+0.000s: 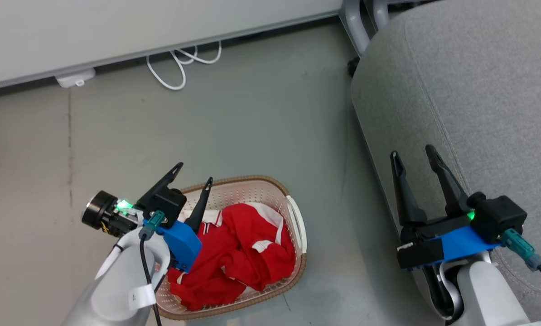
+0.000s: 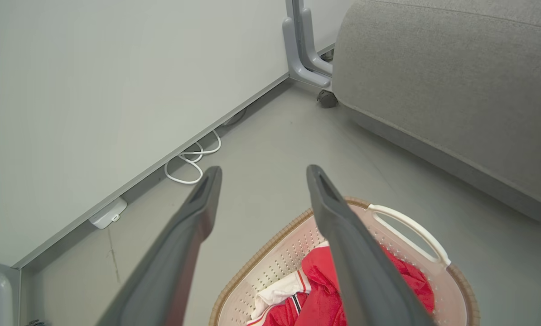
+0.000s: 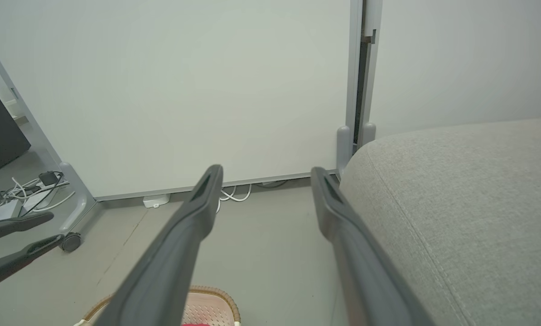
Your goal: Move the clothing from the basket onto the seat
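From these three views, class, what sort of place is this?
Likely an indoor office or lab corner: white wheeled partition panels, loose white cables on the grey floor, a large grey fabric-upholstered seat.

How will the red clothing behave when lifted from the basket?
Likely floppy: the clothing lies crumpled in folds, so it should drape and trail. One pinch may lift only part of the heap. The thin perforated basket might shift if fabric snags.

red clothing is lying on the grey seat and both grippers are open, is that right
Not quite. The head view shows the red clothing lying in the laundry basket on the floor, not on the grey seat. The left gripper and right gripper are open, as you say.
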### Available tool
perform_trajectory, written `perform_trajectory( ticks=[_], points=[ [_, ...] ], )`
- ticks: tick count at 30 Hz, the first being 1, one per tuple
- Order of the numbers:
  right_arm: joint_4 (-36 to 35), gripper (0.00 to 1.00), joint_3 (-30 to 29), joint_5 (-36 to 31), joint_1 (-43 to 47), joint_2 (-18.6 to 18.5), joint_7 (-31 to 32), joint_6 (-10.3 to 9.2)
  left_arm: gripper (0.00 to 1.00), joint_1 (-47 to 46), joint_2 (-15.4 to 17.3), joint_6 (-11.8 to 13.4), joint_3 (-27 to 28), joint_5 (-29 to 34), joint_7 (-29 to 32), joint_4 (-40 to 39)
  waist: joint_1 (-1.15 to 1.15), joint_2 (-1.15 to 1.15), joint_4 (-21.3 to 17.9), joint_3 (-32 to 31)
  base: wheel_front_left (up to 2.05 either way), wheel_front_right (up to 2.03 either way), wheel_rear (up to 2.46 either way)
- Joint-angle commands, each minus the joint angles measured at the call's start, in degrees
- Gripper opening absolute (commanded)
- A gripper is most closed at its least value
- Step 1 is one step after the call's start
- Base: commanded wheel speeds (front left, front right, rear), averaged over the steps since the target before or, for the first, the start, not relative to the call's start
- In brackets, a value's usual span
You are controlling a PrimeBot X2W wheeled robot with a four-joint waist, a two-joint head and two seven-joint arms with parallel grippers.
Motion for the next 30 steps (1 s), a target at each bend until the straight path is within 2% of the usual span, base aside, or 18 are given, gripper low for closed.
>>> perform_trajectory(
  ticks=[1, 7, 13, 17, 23, 30],
  points=[
    [-0.57, 1.00, 0.13, 0.60, -1.57, -0.20, -0.18, 0.03, 1.00, -2.31, 0.95, -0.09, -1.13, -0.01, -0.16, 1.38, -0.01, 0.00, -3.17, 5.21, 0.00, 0.00, 0.00],
    [-1.85, 1.00, 1.22, 1.86, -5.55, -0.19, -0.18, 0.03, 1.00, -9.16, 3.12, -0.09, -7.15, -0.28, -0.16, 9.73, -0.01, 0.00, -5.71, 12.33, 0.00, 0.00, 0.00],
    [-3.35, 1.00, 2.03, 2.90, -8.89, -0.18, -0.18, 0.03, 1.00, -14.23, 4.28, -0.09, -15.46, -0.68, -0.16, 18.14, -0.01, 0.00, -7.57, 18.16, 0.00, 0.00, 0.00],
    [-4.32, 1.00, 2.46, 3.37, -10.90, -0.18, -0.18, 0.03, 1.00, -17.20, 4.82, -0.09, -21.19, -1.42, 2.18, 23.80, -0.01, 0.00, -8.46, 21.95, 0.00, 0.00, 0.00],
    [-5.31, 1.00, 2.75, 3.87, -13.20, -0.18, -0.18, 0.03, 1.00, -21.36, 5.92, -0.09, -28.26, -2.62, 6.11, 28.17, -0.01, 0.00, -9.53, 26.99, 0.00, 0.00, 0.00],
    [-6.88, 1.00, 3.30, 4.79, -15.29, -0.18, -0.18, 0.03, 1.00, -25.38, 7.57, -0.09, -32.29, -4.05, 11.34, 30.00, -0.01, 0.00, -10.80, 32.26, 0.00, 0.00, 0.00]
  ],
)
